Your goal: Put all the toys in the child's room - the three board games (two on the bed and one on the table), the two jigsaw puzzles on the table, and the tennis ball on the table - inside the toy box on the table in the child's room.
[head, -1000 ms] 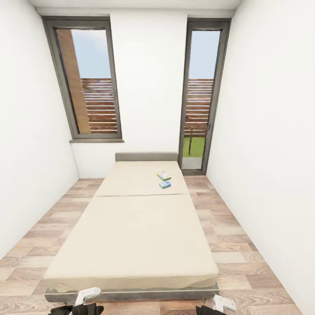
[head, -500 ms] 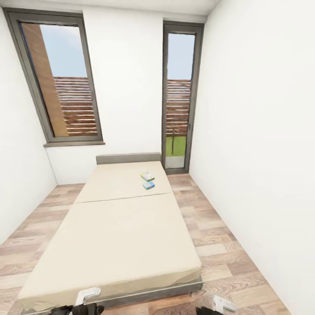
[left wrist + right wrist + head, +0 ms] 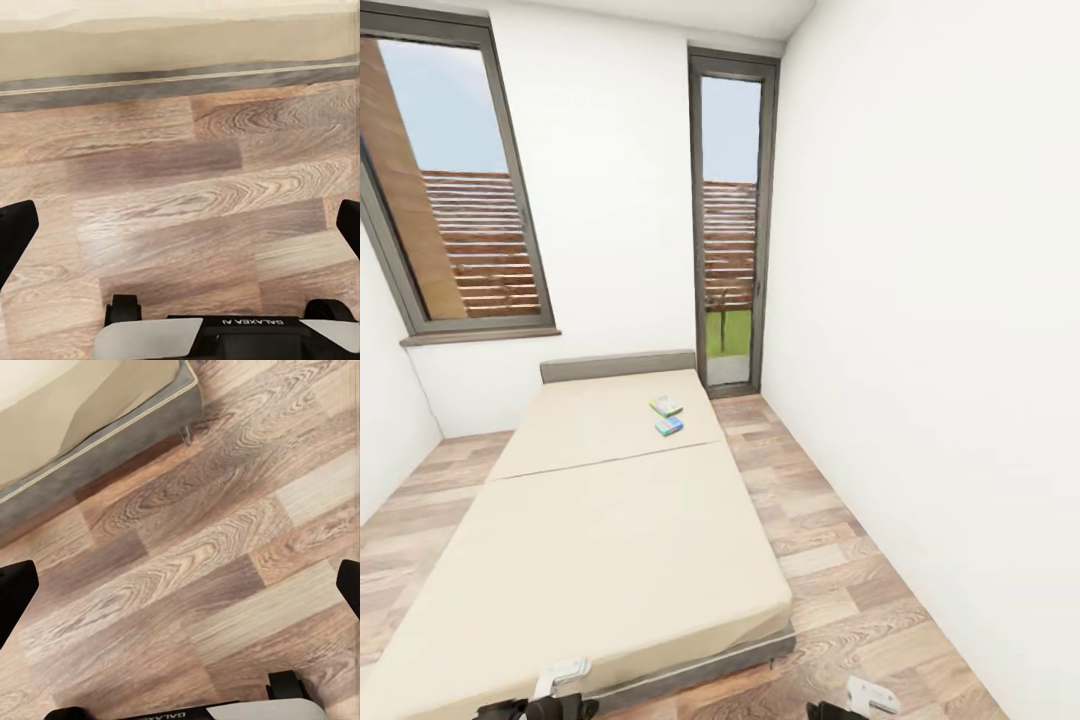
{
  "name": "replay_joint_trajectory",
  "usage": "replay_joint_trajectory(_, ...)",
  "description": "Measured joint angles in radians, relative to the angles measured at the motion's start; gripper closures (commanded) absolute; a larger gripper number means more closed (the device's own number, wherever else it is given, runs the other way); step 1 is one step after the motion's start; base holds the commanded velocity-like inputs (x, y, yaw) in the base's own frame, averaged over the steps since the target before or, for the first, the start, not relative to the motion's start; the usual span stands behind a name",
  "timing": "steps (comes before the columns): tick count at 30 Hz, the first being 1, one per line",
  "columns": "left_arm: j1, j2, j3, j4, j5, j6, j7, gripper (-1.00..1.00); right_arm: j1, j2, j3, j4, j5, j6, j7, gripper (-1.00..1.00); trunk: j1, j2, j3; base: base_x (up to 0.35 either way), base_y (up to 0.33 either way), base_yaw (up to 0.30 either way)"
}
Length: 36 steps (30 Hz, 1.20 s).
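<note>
**Ana:** Since a second ago the whole head view has swung to the right: bed, windows and walls all sit further left in the picture, so the camera has turned and the things have not moved among themselves.

**Ben:** And biggest first?

**Ana:** White walls of the child's room (image 3: pixel 920 300) and the wood-plank floor (image 3: pixel 840 560). On the far wall stand a wide dark-framed window (image 3: pixel 450 200) and a tall narrow glazed door (image 3: pixel 730 220), with slatted fencing outside.

**Ben:** Next?

**Ana:** Next comes the bed (image 3: pixel 590 540), with a beige mattress, a grey frame and a low grey headboard against the far wall. Its near corner and one short leg show in the right wrist view (image 3: pixel 97 442), and its grey frame edge runs across the left wrist view (image 3: pixel 180 75).

**Ben:** Where are the games?

**Ana:** Two board games lie flat on the far part of the mattress, near its right edge: the white-and-green game (image 3: pixel 666 406) nearer the headboard, the blue game (image 3: pixel 669 427) just beside it, closer to us.

**Ben:** The grippers?

**Ana:** Both are low at the near edge, above bare floor. The left gripper (image 3: pixel 180 225) has its fingers spread wide with nothing between them; the right gripper (image 3: pixel 180 585) is likewise parted and holds nothing.
</note>
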Motion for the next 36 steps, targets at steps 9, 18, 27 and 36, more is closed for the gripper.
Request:
replay_joint_trajectory(9,0.000,-0.006,-0.004,0.013,0.002,-0.085,0.002,-1.00,0.000,-0.001,0.001,0.000,0.005,-0.004,-0.001,-1.00,0.000,0.000,0.000,0.174,0.000,0.005)
replay_joint_trajectory(18,0.000,-0.006,-0.004,0.033,-0.001,-0.109,0.003,-1.00,0.000,0.001,0.003,0.001,0.008,-0.008,-0.002,-1.00,0.000,0.000,0.000,0.145,-0.059,0.227)
replay_joint_trajectory(27,0.000,-0.007,-0.005,0.036,-0.004,-0.119,0.006,-1.00,0.000,0.001,0.003,0.001,0.010,-0.008,-0.005,-1.00,0.000,0.000,0.000,0.137,-0.248,0.285)
replay_joint_trajectory(36,0.000,-0.008,-0.006,0.037,-0.004,-0.121,0.006,-1.00,0.000,0.001,0.003,0.002,0.010,-0.008,-0.006,-1.00,0.000,0.000,0.000,0.122,-0.299,0.291)
